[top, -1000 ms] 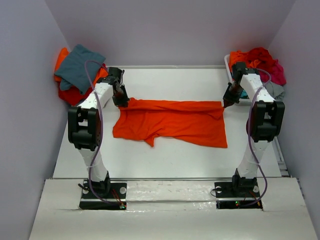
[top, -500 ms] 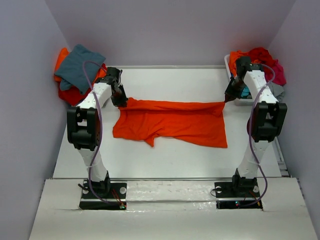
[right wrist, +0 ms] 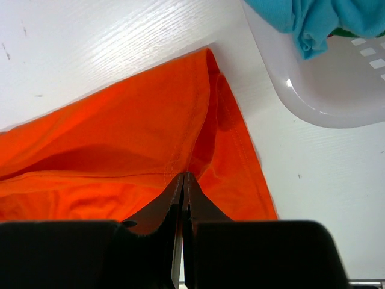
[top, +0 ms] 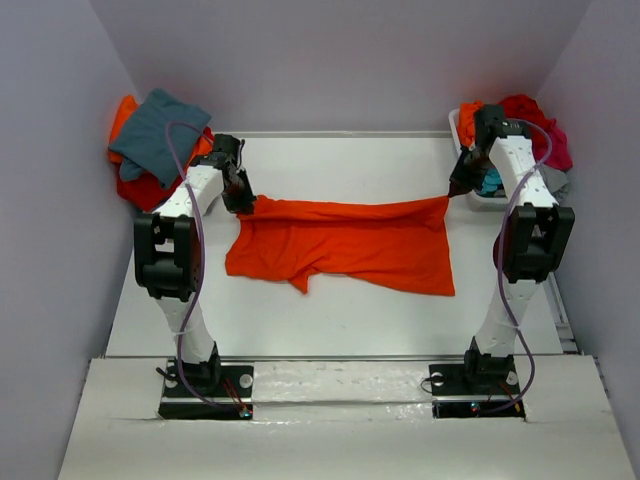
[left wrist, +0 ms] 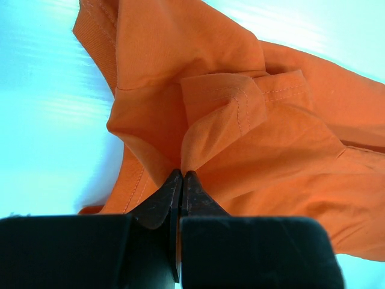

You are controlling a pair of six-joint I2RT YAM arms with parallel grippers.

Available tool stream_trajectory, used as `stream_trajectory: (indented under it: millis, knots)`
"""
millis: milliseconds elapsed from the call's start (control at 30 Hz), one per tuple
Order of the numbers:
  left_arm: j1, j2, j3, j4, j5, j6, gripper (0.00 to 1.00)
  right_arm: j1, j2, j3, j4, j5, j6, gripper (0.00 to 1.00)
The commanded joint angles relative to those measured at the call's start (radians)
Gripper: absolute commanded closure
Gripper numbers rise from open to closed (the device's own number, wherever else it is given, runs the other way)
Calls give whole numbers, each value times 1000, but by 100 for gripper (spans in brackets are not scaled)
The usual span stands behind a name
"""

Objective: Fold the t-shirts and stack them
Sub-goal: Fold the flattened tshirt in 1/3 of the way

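Working on a white tabletop [top: 340, 300] boxed in by pale lilac walls [top: 340, 60]. Seeing a heap of t-shirts [top: 160, 135] at the far left corner, teal-grey on top. Clamping the left pincer [left wrist: 182, 174] tight on a bunched corner of the bright orange t-shirt [top: 340, 245]. Spreading that shirt across the tabletop's middle, stretching its far edge taut between both arms. Pinching its right corner with the right pincer [right wrist: 183, 176], pressed together on the hem, just beside the white bin [right wrist: 313, 90] carrying more shirts.

Overhead I get bright, even, diffuse light; shadows on the table [top: 340, 310] are faint and soft. My left wrist view runs cyan, with white glare streaks on the far table. Stitching on the orange t-shirt [left wrist: 271, 150] reads sharp in both wrist views.
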Motion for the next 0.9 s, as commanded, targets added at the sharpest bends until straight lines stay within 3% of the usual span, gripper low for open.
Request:
stream_trajectory:
  millis: [0,267,867]
  knots:
    - [6,2,34,-13,3,-2,94,-8,57,127,-35,-27,-11,93]
    - [6,14,76,-8,3,-12,94,-8,143,319,-64,-39,-4,93]
    - [6,57,148,-2,6,-16,94,-8,166,344,-4,-76,-11,93]
